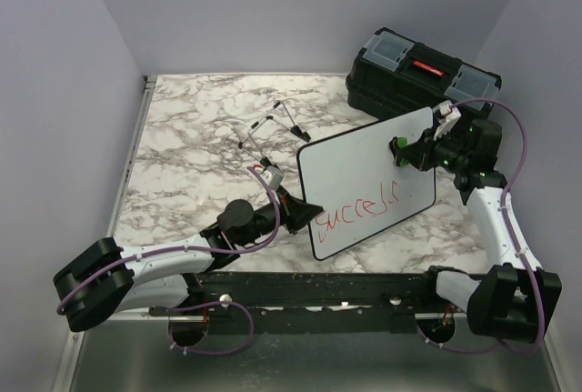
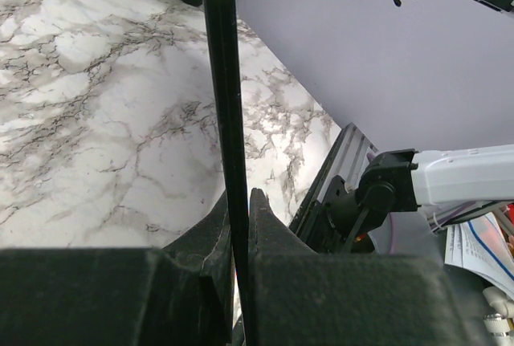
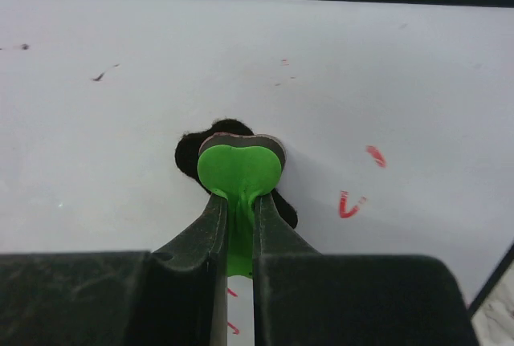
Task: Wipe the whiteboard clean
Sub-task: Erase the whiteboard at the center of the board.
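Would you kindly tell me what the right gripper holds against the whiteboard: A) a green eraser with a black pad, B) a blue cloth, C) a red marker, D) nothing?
A: the right gripper is shut on a green eraser, its black pad against the whiteboard.

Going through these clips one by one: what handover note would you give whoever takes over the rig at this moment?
Left gripper: fingers shut on the whiteboard rim at its lower left edge, holding it.
Right gripper: fingers shut on a green eraser, black pad against the board's upper part.
Done: upper area shows only small red flecks.
Left: red writing across the lower part, not yet erased.
Wire stand lies on the table behind the board.
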`<state>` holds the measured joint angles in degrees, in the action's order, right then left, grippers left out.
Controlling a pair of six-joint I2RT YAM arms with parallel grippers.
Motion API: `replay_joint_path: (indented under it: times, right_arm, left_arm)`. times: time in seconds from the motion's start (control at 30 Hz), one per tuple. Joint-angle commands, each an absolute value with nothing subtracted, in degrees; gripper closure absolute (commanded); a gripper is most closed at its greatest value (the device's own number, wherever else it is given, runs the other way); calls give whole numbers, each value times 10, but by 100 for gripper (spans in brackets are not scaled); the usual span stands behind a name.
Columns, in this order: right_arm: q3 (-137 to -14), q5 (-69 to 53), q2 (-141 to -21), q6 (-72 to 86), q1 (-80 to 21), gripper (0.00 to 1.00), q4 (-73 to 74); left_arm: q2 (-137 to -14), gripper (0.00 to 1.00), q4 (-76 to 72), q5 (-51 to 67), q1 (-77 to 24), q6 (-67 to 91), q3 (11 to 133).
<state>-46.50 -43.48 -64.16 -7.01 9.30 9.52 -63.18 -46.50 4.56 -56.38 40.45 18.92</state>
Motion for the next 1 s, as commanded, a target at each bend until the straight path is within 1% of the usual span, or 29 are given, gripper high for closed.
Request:
replay_joint_path:
  times: [0.0, 0.07, 0.13, 0.17, 0.3, 0.4, 0.5, 0.57, 0.63, 0.73, 0.77, 0.83, 0.87, 0.97]
  right_arm:
    - [-460, -549, -629, -68, 89, 99, 96]
    - [-466, -520, -628, -22, 89, 99, 46]
    - [-467, -449, -630, 44, 89, 99, -18]
    - [-469, -394, -634, 68, 89, 99, -36]
    - [-498, -241, -673, 58, 90, 100, -14]
    - [-493, -197, -690, 16, 91, 100, 19]
    - [-472, -202, -687, -21, 92, 99, 43]
    - [-460, -232, -683, -41, 93, 99, 68]
    - [-453, -321, -681, -76, 92, 99, 114]
    - [-450, -497, -678, -124, 91, 99, 181]
    - [-450, -528, -675, -124, 90, 99, 187]
    - [-451, -544, -663, -105, 88, 99, 174]
    - [-450, -533, -657, -83, 88, 99, 148]
    - [-448, -438, -639, -6, 89, 99, 54]
  left_arm:
    - [-618, 100, -555, 61, -567, 396, 204]
    - [-621, 100, -563, 60, -567, 400, 201]
    - [-623, 100, -563, 61, -567, 401, 202]
    - [-623, 100, -564, 61, -567, 401, 202]
    - [-617, 100, -560, 61, -567, 399, 204]
    - [-611, 100, -558, 61, -567, 396, 203]
    - [-607, 100, -555, 61, -567, 392, 204]
    - [-604, 100, -554, 59, -567, 390, 205]
    - [-601, 100, -553, 57, -567, 388, 205]
    - [-598, 100, -551, 56, -567, 388, 205]
    - [-597, 100, -551, 54, -567, 388, 205]
    - [-596, 100, -551, 51, -567, 388, 204]
    - [-596, 100, -551, 50, -567, 390, 203]
    - [-598, 100, -553, 48, -567, 392, 202]
